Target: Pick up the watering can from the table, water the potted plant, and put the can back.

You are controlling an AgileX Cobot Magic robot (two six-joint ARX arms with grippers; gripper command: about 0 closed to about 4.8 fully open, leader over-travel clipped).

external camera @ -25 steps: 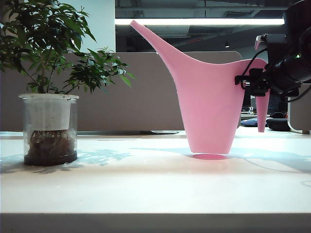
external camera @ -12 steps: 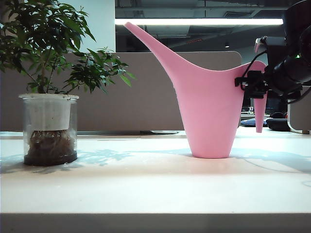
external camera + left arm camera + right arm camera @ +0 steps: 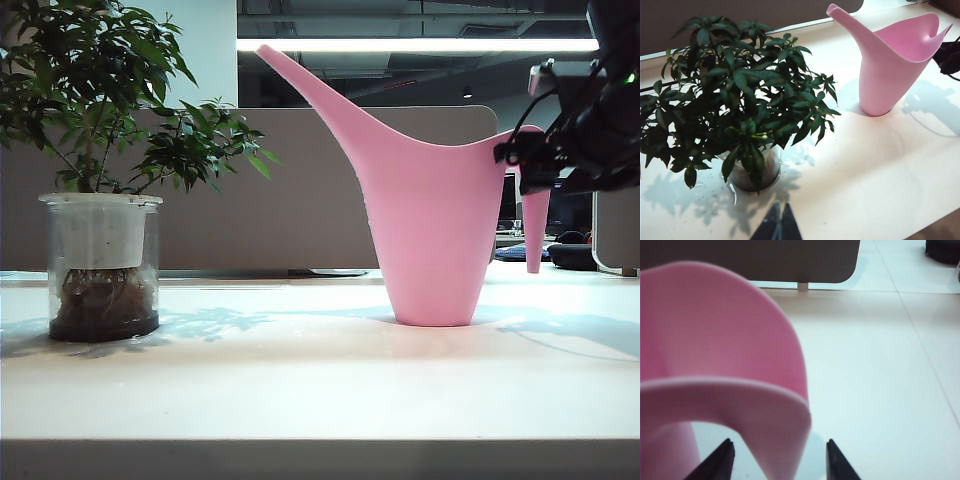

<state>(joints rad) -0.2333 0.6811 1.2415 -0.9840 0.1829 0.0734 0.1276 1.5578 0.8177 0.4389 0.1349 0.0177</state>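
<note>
Set back down since a second ago, the watering can (image 3: 435, 225) stands on the table (image 3: 300, 380) at 3 o'clock from the potted plant (image 3: 100, 200). Right gripper (image 3: 780, 460), fingers released, lifts off its handle. Left gripper (image 3: 777, 225) hovers by the plant, fingertips together. Task looks nearly finished.

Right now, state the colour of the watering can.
Pink all over; the watering can shows best in the exterior view.

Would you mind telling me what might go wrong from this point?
The right gripper is open but its fingertips straddle the watering can handle; pulling away crooked might snag it and tip the tall can. The left gripper hangs close beside the potted plant, so moving it might brush leaves.
</note>
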